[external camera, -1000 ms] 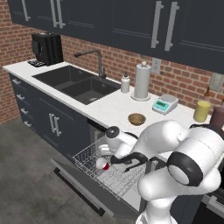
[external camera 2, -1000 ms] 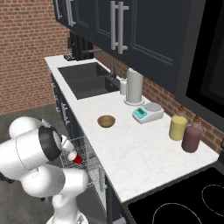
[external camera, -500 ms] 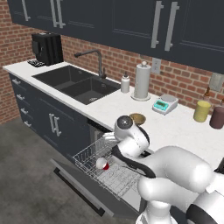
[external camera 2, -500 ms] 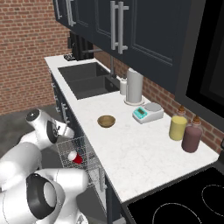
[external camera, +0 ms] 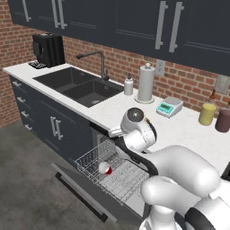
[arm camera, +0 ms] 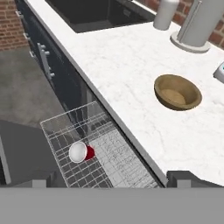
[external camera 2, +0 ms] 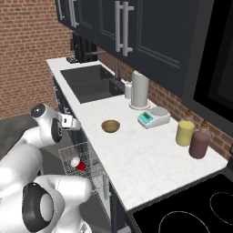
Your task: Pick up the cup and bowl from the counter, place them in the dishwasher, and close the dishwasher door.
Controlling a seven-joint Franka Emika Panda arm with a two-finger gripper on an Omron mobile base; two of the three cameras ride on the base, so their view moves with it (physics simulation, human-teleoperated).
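Observation:
The red cup [arm camera: 81, 152] lies on its side in the dishwasher's pulled-out wire rack [arm camera: 111, 164], also visible as the cup [external camera: 104, 168] and the cup [external camera 2: 77, 164]. The dishwasher door [external camera: 83, 193] hangs down open. The tan bowl [arm camera: 177, 92] sits upright on the white counter [arm camera: 127, 65], a little back from its front edge; it is the bowl [external camera 2: 110, 126] in the right base view. My gripper [arm camera: 113, 181] hovers open and empty above the counter's edge, over the rack, with the bowl ahead and to the right. The gripper [external camera 2: 73, 122] sits left of the bowl.
A paper towel roll [external camera 2: 139, 90], a kitchen scale [external camera 2: 154, 117], a yellow cylinder [external camera 2: 184, 133] and a maroon cylinder [external camera 2: 199, 142] stand along the brick wall. The sink [external camera: 81, 85] lies to the left, a coffee machine [external camera: 48, 49] beyond it. A stove [external camera 2: 191, 214] borders the counter's right end.
The arm has lifted from low over the rack to the level of the counter's edge. The cup stays lying in the rack. The jaws remain open.

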